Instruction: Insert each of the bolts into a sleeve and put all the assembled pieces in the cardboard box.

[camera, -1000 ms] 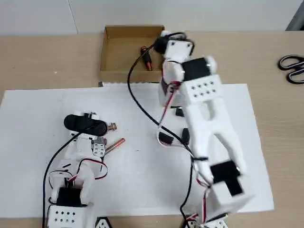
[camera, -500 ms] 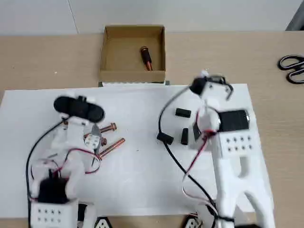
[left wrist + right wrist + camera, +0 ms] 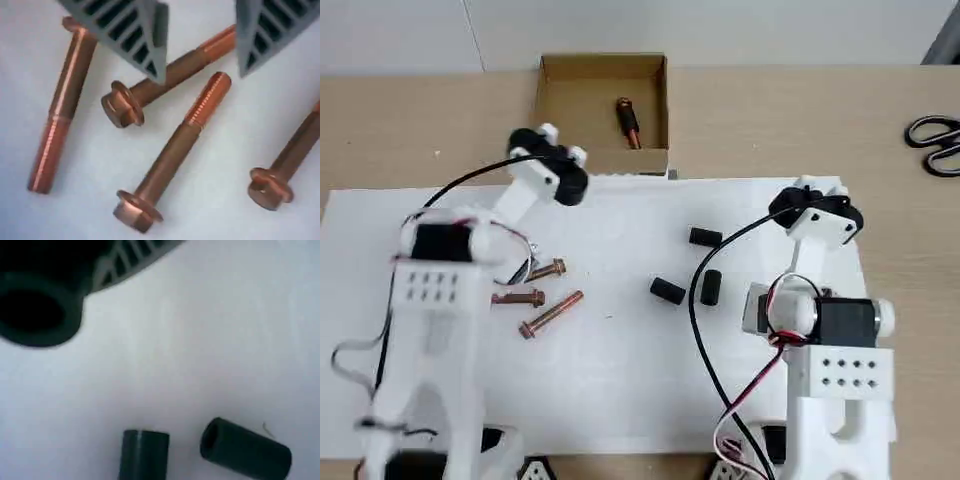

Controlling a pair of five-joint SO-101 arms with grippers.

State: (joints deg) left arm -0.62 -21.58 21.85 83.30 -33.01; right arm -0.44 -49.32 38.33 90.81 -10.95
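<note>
Bolts and sleeves loose on paper; one piece boxed.
Left gripper (image 3: 200, 45): jaws apart, empty, poised over four copper bolts (image 3: 170, 150), which lie at 9 o'clock from the middle of the white paper (image 3: 620, 380). Right gripper (image 3: 130, 257): cannot tell whether apart or together. Three black sleeves (image 3: 667, 291) lie toward 2 o'clock from the paper's middle. Cardboard box (image 3: 603, 60), at 12 o'clock on the table, holds one assembled piece (image 3: 629, 122).

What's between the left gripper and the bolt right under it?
Nothing visible. The left gripper is open directly above a bolt, which lies across the gap between its fingers on the bare white paper.
</note>
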